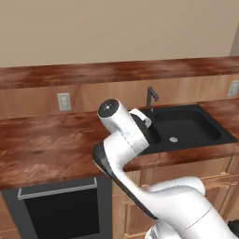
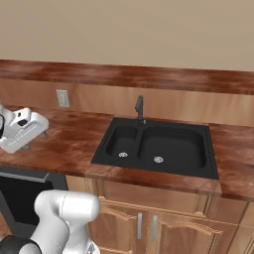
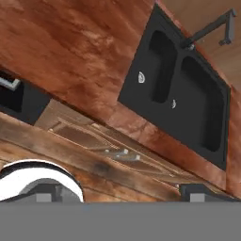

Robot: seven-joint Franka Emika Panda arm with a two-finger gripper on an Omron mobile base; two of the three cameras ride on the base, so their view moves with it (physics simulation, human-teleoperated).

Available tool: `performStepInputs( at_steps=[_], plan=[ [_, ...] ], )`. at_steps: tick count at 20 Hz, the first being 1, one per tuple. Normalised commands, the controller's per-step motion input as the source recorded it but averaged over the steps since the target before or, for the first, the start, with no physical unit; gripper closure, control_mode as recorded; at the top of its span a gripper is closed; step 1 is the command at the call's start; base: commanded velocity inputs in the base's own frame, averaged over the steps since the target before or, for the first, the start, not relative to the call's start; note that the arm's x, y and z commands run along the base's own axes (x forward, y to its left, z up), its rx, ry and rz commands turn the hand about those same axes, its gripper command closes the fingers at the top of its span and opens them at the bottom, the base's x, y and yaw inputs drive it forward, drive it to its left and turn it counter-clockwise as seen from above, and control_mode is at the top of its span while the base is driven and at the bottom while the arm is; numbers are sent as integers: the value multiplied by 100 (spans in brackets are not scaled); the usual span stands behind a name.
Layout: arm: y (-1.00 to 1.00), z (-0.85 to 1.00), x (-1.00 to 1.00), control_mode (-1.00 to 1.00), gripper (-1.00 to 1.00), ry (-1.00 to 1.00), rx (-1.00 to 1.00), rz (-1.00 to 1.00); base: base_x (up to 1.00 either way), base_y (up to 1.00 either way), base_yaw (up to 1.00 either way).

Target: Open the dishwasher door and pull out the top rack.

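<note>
I see the dishwasher door [image 1: 63,212], a flat black panel with 1 long silver bar handle along its top, standing closed under the wooden counter.

No readable text, label, brand, number or sign appears on any surface in these views of the kitchen.

Soft, even light, no hard shadows or glare; the counter [image 1: 46,140] looks mottled, and all three pictures are slightly coarse.
</note>
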Motion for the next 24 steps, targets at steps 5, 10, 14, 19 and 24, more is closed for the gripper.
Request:
performStepInputs(
  at_steps=[5,10,14,19,24],
  plan=[
    [100,-77,-38,-100,-100,0,-33,39,0,0,0],
    [100,-70,-21,-100,-100,7,-6,36,0,0,0],
    [100,-70,-26,-100,-100,11,0,37,0,0,0],
    [89,-82,4,-100,-100,1,-1,26,0,0,0],
    [88,-49,24,-100,-100,-3,0,3,0,0,0]
  ],
)
